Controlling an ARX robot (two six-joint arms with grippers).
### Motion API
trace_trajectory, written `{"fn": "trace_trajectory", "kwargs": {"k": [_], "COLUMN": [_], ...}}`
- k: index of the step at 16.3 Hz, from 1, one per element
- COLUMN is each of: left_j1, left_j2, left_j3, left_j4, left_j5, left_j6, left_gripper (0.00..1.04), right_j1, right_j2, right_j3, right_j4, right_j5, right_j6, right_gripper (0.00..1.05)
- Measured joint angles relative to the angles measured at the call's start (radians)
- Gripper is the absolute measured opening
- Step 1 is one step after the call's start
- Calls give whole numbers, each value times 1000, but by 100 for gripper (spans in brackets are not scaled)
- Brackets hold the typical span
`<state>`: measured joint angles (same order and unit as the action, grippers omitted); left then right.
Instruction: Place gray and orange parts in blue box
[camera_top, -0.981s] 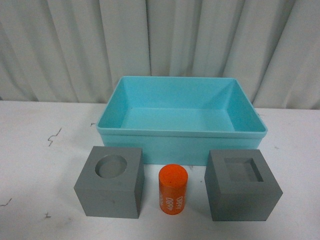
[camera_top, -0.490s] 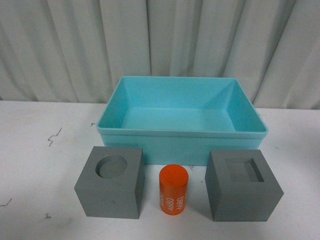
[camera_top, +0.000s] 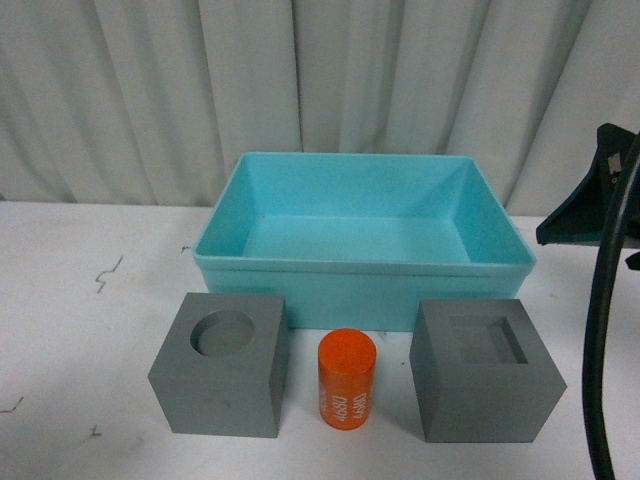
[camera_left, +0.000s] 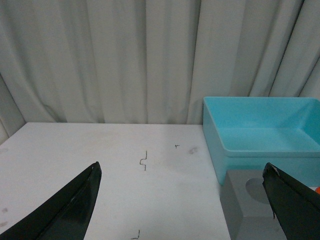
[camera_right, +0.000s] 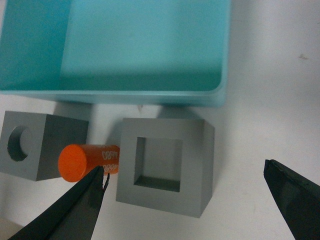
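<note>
The blue box (camera_top: 360, 268) stands empty at the middle back of the white table. In front of it stand a gray cube with a round recess (camera_top: 222, 365), an upright orange cylinder (camera_top: 347, 378) and a gray cube with a square recess (camera_top: 487, 372). My right gripper (camera_right: 184, 166) is open and empty, high up to the right of the square-recess cube (camera_right: 165, 195) and the box. My left gripper (camera_left: 182, 166) is open and empty, to the left of the round-recess cube (camera_left: 250, 205) and the box (camera_left: 260, 130).
A pleated white curtain (camera_top: 320, 80) closes off the back. Part of my right arm with a black cable (camera_top: 600, 300) shows at the right edge of the front view. Small pen marks (camera_left: 145, 161) lie on the table left of the box.
My right arm and its cable have come into the front view at the right edge. The box, the cubes and the cylinder have not moved.
</note>
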<state>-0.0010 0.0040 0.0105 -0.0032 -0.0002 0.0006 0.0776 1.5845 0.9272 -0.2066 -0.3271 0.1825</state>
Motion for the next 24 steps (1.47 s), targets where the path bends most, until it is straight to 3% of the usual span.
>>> {"fn": "trace_trajectory", "kwargs": {"k": [2,17,24], "left_j1": [0,0,0], "left_j2": [0,0,0], "left_j3": [0,0,0], "left_j4": [0,0,0], "left_j5": [0,0,0], "left_j6": [0,0,0], "left_gripper": [98,98,98], "right_j1": [39,46,47], "right_j2": [61,319,314], "right_j3": [-3,-7,-6], "right_j4": [21,148,157], "right_j5": [-1,17,11], "right_j6": [0,-8,-8], "right_gripper": [98,98,46]}}
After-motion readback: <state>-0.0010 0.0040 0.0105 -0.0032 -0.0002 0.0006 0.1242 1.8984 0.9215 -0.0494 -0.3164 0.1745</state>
